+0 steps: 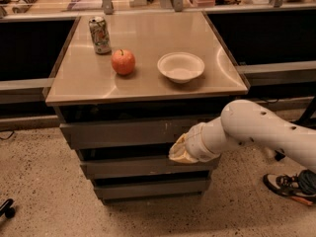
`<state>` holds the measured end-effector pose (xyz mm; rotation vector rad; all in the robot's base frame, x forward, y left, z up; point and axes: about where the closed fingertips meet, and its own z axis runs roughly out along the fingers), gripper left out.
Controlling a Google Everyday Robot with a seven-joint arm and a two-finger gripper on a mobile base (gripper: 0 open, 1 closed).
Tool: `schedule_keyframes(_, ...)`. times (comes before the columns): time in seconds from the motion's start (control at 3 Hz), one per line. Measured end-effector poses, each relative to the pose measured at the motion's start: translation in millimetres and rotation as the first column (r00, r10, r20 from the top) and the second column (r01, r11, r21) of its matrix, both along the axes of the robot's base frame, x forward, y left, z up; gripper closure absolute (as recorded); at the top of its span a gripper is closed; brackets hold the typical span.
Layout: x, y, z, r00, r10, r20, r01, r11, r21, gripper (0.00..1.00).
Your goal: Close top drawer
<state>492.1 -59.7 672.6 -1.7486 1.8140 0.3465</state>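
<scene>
Now the gripper (177, 151) is at the right part of the top drawer (118, 132) — open or closed, I cannot tell.

Tan tabletop (79, 83) holding a soda can (99, 35), red apple (123, 62) and white bowl (180, 67) — a shoe (286, 185) on the speckled floor (44, 191).

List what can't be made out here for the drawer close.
Camera view:
- The gripper, at the lower right edge of the top drawer: its tip is in view, but contact is unclear.
- The top drawer's right end: behind the arm.
- The shoe: cut off by the right edge.
</scene>
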Motion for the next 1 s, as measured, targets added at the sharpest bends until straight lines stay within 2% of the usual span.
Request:
schedule_keyframes(0.33,0.0,0.0,0.0,1.0,0.0,0.0,0.0,1.0,0.0,1.0)
schedule_keyframes(0.67,0.0,0.1,0.0,1.0,0.0,0.0,0.0,1.0,0.0,0.84)
schedule_keyframes(1.0,0.0,0.1,0.0,1.0,0.0,0.0,0.0,1.0,0.0,0.61)
